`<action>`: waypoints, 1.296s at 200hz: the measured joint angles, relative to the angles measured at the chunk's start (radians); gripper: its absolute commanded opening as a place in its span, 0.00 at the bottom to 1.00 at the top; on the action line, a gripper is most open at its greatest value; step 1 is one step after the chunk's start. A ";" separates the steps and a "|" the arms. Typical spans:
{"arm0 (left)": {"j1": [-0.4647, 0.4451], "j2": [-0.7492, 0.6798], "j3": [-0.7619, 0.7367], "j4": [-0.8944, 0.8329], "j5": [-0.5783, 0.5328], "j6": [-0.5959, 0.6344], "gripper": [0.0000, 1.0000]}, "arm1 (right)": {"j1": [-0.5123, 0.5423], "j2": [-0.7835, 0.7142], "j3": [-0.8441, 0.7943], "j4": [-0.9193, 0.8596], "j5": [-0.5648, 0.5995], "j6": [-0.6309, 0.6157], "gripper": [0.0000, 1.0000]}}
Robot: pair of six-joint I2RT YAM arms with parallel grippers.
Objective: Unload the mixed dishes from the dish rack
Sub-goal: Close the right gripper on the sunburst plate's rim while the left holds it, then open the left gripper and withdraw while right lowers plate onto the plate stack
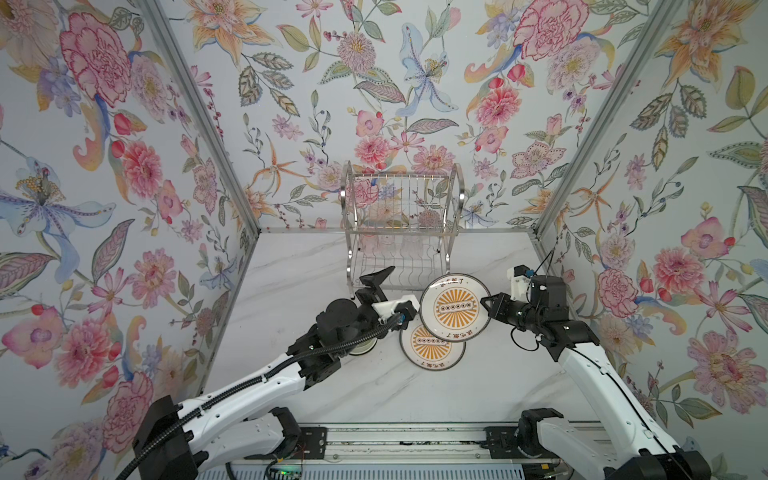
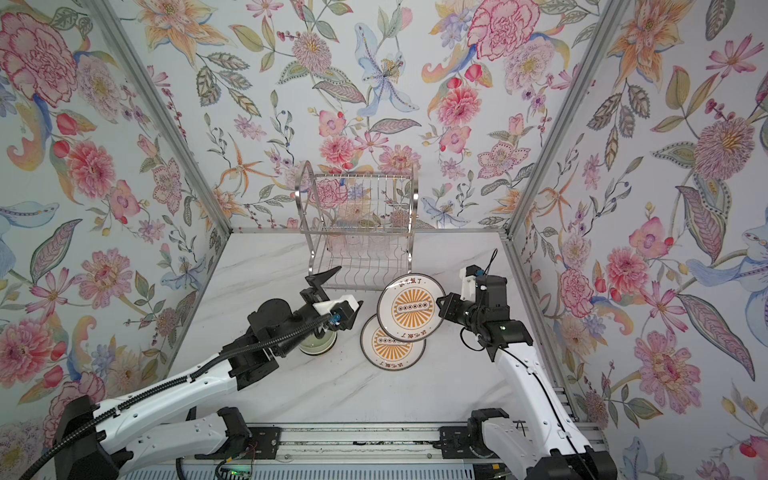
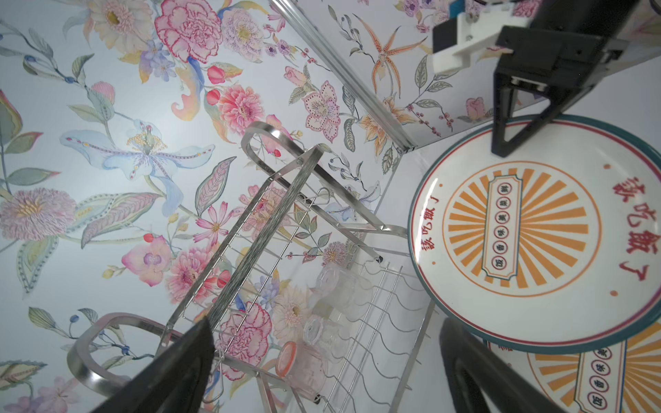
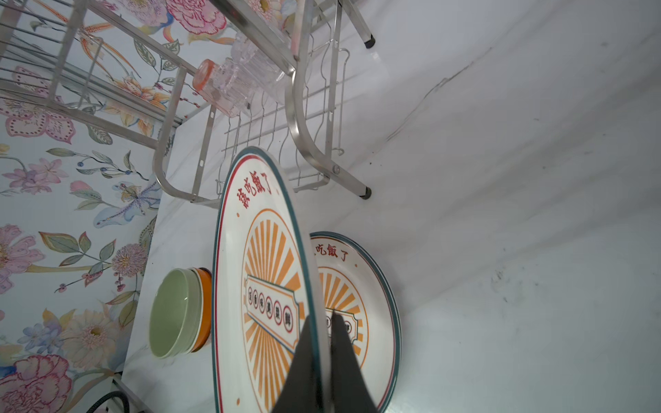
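Now two plates, two bowls, one rack

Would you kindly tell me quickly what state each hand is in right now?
Left hand: open, holding nothing.
Right hand: closed on the rim of the raised sunburst plate.

White arm links; black joints; ribbed black cable.

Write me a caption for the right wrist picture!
Right claw pinches a round white sunburst plate above its twin plate on the marble table, green bowl nested in orange bowl nearby.
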 measured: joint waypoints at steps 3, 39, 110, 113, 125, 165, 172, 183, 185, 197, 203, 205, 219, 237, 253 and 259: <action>0.016 -0.005 0.004 -0.011 0.018 -0.025 0.99 | 0.002 0.001 -0.007 0.001 0.000 0.000 0.00; 0.117 -0.032 0.016 -0.101 0.154 -0.202 0.99 | 0.018 0.013 -0.087 0.027 -0.021 0.012 0.00; 0.158 0.014 0.008 -0.185 0.259 -0.375 0.99 | 0.070 0.063 -0.233 0.166 -0.054 0.077 0.00; 0.160 0.018 0.008 -0.188 0.264 -0.380 0.99 | 0.072 0.065 -0.236 0.171 -0.055 0.080 0.00; 0.170 0.031 0.005 -0.197 0.282 -0.397 0.99 | 0.076 0.071 -0.244 0.188 -0.054 0.084 0.00; 0.180 0.064 -0.012 -0.213 0.311 -0.434 0.99 | 0.076 0.090 -0.260 0.240 -0.053 0.096 0.00; 0.180 0.064 -0.017 -0.216 0.313 -0.435 0.99 | 0.076 0.095 -0.262 0.248 -0.053 0.098 0.00; 0.180 0.064 -0.023 -0.217 0.314 -0.438 0.99 | 0.076 0.105 -0.264 0.252 -0.053 0.099 0.00; 0.180 0.064 -0.023 -0.217 0.314 -0.438 0.99 | 0.076 0.106 -0.264 0.253 -0.053 0.099 0.00; 0.181 0.064 -0.024 -0.221 0.314 -0.439 0.99 | 0.077 0.116 -0.269 0.262 -0.053 0.100 0.00; 0.181 0.064 -0.024 -0.221 0.314 -0.439 0.99 | 0.077 0.120 -0.271 0.263 -0.052 0.100 0.00; 0.181 0.064 -0.024 -0.221 0.314 -0.438 0.99 | 0.077 0.121 -0.271 0.263 -0.052 0.100 0.00; 0.182 0.064 -0.024 -0.221 0.314 -0.439 0.99 | 0.079 0.130 -0.274 0.267 -0.050 0.100 0.02; 0.182 0.064 -0.024 -0.221 0.314 -0.442 0.99 | 0.083 0.133 -0.276 0.269 -0.050 0.100 0.06; 0.182 0.065 -0.024 -0.221 0.314 -0.442 0.99 | 0.087 0.133 -0.276 0.270 -0.050 0.100 0.10; 0.182 0.066 -0.024 -0.221 0.313 -0.442 0.99 | 0.087 0.133 -0.276 0.270 -0.048 0.099 0.12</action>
